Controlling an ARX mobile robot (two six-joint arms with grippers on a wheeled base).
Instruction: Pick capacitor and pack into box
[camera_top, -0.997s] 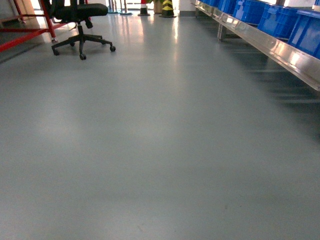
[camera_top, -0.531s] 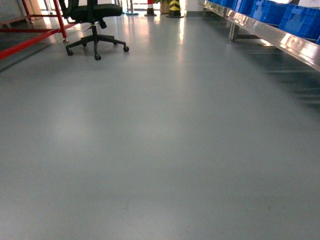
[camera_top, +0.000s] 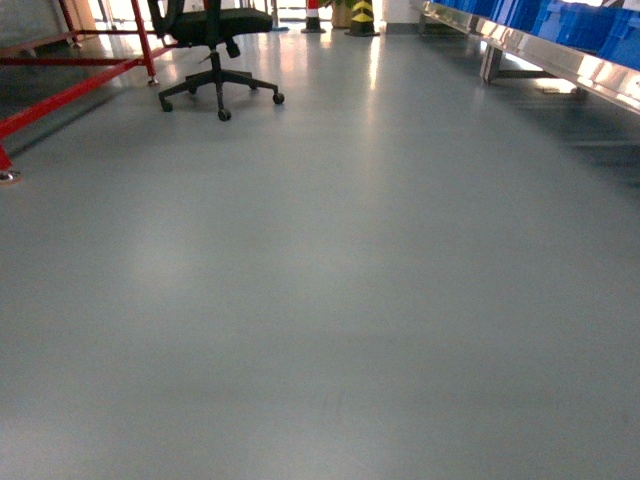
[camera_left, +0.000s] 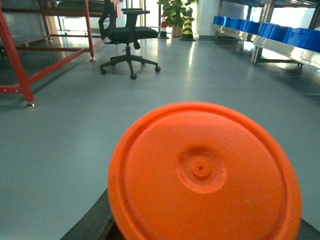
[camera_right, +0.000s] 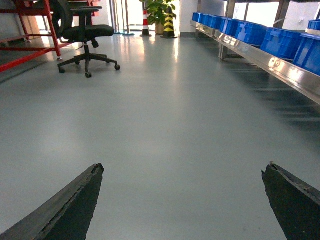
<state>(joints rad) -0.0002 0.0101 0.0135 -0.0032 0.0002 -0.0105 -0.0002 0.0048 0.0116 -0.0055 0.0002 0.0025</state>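
The capacitor (camera_left: 202, 172) fills the lower half of the left wrist view, its round bright orange end face turned to the camera. My left gripper (camera_left: 200, 236) is shut on it; a dark finger (camera_left: 92, 227) shows at the lower left and a bit of the other at the lower right corner, the rest hidden behind the orange disc. In the right wrist view my right gripper (camera_right: 182, 172) is open, its two dark fingertips wide apart over bare grey floor with nothing between them. The box is out of view. The head view shows neither gripper.
Grey glossy floor stretches ahead. A black office chair (camera_top: 215, 40) stands at the far left, beside a red metal frame (camera_top: 60, 95). A steel shelf with blue bins (camera_top: 560, 40) runs along the right. A striped bollard (camera_right: 168, 15) and a plant stand far back.
The head view has swung: the chair has shifted right in view, the red frame has come in at the left, and the blue bins have slid toward the right edge.
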